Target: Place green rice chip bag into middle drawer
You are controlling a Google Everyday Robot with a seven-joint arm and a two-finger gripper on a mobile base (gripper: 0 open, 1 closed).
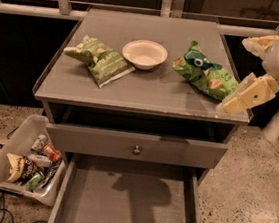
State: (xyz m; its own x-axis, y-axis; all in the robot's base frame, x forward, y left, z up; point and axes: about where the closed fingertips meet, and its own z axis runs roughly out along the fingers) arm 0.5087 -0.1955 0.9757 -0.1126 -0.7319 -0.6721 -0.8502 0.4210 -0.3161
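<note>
A: Item: green chip bag (202, 73). Location: right half of cabinet top (147, 91), crinkled, lying on its side, just right of white bowl (144, 53). Not yet in drawer (88, 203), pulled out below.

B: Item: gripper (237, 74). Location: right edge of cabinet top, just beside bag's near end. Jaws spread wide, nothing between them.

A: Handling note: close on bag's puffed middle, not a loose corner. Lift clear of cabinet edge before swinging down and forward. Release low over bare drawer floor, well inside side walls.

B: Not to be confused with: paler striped bag (99, 59), left of bowl.

A: Obscured: drawer cut off at bottom, front not visible. Arm behind gripper cut off at right. Contact between gripper and bag: cannot tell. Contents of floor bin (2, 163): too jumbled to list.
</note>
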